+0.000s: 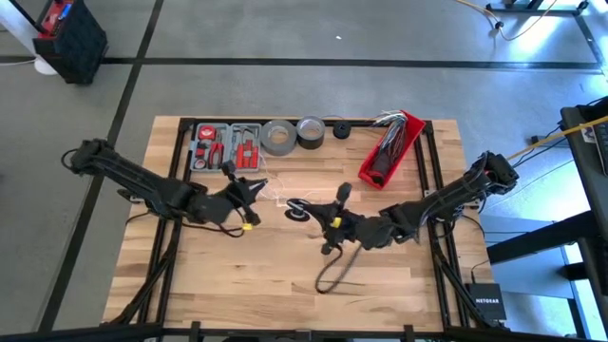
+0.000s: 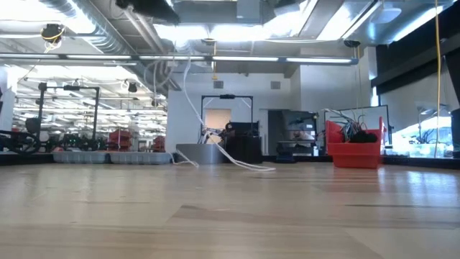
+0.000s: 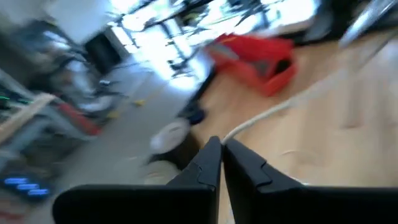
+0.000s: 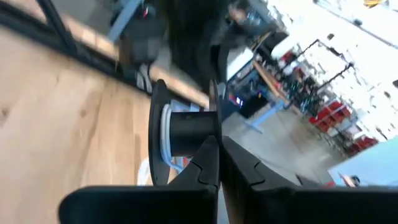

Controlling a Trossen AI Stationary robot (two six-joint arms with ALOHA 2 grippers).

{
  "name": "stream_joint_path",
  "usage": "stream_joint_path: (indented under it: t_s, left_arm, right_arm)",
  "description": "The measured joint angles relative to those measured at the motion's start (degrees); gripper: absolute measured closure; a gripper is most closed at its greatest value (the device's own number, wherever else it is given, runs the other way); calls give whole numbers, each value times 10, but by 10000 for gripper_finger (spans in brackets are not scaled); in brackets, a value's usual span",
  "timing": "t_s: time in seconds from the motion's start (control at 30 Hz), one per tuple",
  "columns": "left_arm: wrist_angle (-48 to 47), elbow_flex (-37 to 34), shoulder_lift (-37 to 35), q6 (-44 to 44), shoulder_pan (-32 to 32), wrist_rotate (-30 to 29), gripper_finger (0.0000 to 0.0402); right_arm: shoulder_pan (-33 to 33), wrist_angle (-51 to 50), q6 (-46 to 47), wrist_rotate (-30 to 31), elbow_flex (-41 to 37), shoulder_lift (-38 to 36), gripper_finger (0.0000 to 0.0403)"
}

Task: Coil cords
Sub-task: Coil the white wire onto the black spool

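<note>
The white cord (image 1: 276, 197) runs between my two grippers over the table's middle. In the low view the white cord (image 2: 188, 93) drops from above, and its lower part (image 2: 248, 167) lies on the table. My left gripper (image 1: 258, 193) is shut on this cord. My right gripper (image 1: 326, 217) is shut on the round black puck (image 1: 299, 207), which has turns of white cord (image 4: 165, 134) wound on it. The thin dark cord (image 1: 332, 271) hanging in a loose loop by the right gripper is the arm's own cable. My left gripper pinches the white cord (image 3: 231, 134) between its two fingertips, with the fingers about level. The cord leads away from the tips across the table toward the red bin. My right gripper holds the black puck by the edge of one of its two round rims. The fingers (image 4: 208, 163) come at it about level from the table's right. The fingertips hide the exact place of contact.
Along the far edge stand a tool tray (image 1: 226, 144), two tape rolls (image 1: 278, 136) (image 1: 311, 131) and a small black roll (image 1: 341, 130). A red bin (image 1: 389, 149) with cables stands at the far right. The near half of the wooden table (image 1: 237, 285) has free room.
</note>
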Motion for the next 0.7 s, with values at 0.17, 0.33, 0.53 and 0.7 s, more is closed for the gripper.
stream_joint_path:
  t_s: [0.17, 0.33, 0.53, 0.7]
  left_arm:
    - [6, 0, -24, -44, -23, 35, 392]
    - [31, 0, -15, -73, -26, 37, 392]
    - [107, 1, 16, -56, -20, 80, 392]
    - [174, 1, 62, -40, -4, 107, 392]
  right_arm:
    - [-41, -16, 13, -6, 0, 31, 398]
    - [-74, -17, 37, -12, -1, 51, 398]
    - [-106, -29, 95, -11, -1, 59, 398]
    - [-122, -27, 134, -12, -1, 61, 398]
